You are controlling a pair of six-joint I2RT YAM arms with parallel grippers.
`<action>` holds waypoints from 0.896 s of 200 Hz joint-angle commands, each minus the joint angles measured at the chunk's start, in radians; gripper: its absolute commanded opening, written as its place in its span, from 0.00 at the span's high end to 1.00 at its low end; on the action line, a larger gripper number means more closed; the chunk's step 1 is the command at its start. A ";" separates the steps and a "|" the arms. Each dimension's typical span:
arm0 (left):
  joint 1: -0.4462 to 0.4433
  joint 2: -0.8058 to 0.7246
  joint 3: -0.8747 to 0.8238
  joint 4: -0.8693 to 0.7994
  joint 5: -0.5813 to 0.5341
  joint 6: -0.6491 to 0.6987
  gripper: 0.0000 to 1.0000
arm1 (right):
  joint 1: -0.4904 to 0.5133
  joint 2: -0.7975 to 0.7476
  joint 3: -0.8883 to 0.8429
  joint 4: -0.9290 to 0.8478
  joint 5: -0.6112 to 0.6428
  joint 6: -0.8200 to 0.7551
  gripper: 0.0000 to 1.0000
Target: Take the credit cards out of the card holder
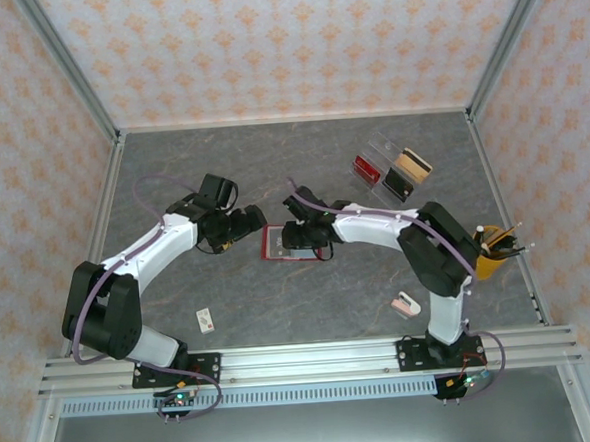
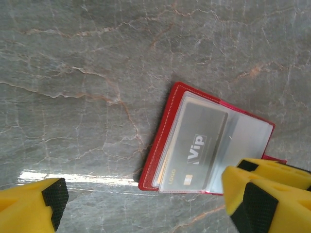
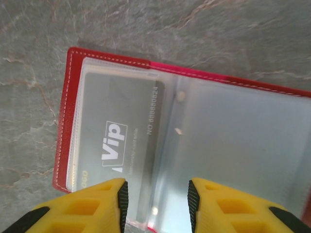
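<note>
The grey marble table [image 1: 350,298] bore the red card holder [image 1: 279,244], lying open at its middle between both arms. The left gripper [image 2: 146,206] stood spread wide beside it. The right gripper [image 3: 156,204] hung half-spread over its clear sleeves. A grey Vip credit card [image 3: 116,141] sat inside the left sleeve.

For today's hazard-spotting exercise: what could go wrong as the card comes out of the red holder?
The VIP card sits inside a clear sleeve; the right gripper may pinch sleeve and card together, or slip. The card holder lies loose on the table with the left gripper open, not holding it, so pulling may drag it along.
</note>
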 commanded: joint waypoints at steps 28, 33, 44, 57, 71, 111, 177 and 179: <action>0.013 -0.034 -0.028 -0.012 -0.058 -0.039 0.04 | 0.027 0.073 0.102 -0.119 0.133 -0.062 0.60; 0.013 -0.032 -0.028 -0.011 -0.057 -0.039 0.04 | 0.027 0.078 0.107 -0.127 0.142 -0.065 0.61; 0.013 -0.029 -0.030 -0.007 -0.050 -0.039 0.04 | 0.027 0.089 0.111 -0.140 0.158 -0.073 0.60; 0.013 -0.024 -0.031 -0.001 -0.041 -0.039 0.04 | 0.027 0.101 0.116 -0.154 0.172 -0.078 0.60; 0.013 -0.018 -0.033 0.006 -0.028 -0.037 0.06 | 0.027 0.113 0.122 -0.165 0.182 -0.085 0.61; 0.013 -0.007 -0.032 0.020 0.001 -0.029 0.10 | 0.028 0.149 0.139 -0.191 0.189 -0.096 0.63; 0.006 0.024 -0.042 0.074 0.089 -0.014 0.23 | 0.026 0.153 0.115 -0.183 0.195 -0.086 0.71; 0.005 0.025 -0.043 0.077 0.093 -0.013 0.24 | 0.027 0.154 0.115 -0.182 0.195 -0.087 0.71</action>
